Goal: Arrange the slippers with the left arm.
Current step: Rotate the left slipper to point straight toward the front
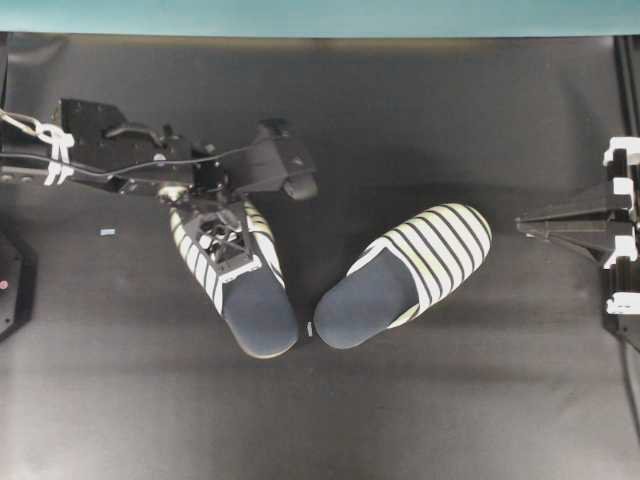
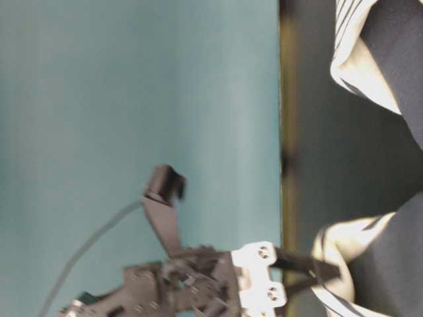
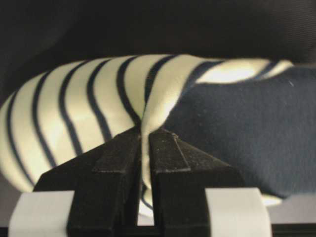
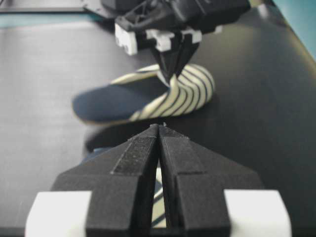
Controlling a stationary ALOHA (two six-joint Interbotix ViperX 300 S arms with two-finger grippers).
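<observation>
Left gripper [image 1: 232, 250] pinches the upper edge of the left slipper [image 1: 240, 280], about 9 o'clock of worktop [image 1: 450, 400] centre. Right slipper [image 1: 405, 275] lies near centre, toe toward 2 o'clock. Pair splayed, heels nearly touching; aligning still to do. Right gripper [image 4: 159, 129] shut, empty.

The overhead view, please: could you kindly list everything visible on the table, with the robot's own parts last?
Striped open-heel slippers with navy insoles: two, white and pale yellow; left slipper under the left gripper, right slipper mid-table, heels nearly meeting, toes splayed apart.
Small pale scrap: one, left of the left slipper.
Tiny white speck: one, between the heels.
Black matte table: one, beneath everything.
Teal wall: along the top edge.
Left gripper: black, shut on the left slipper's upper edge.
Right gripper: black with white fittings, shut, at the right edge, holding nothing.
</observation>
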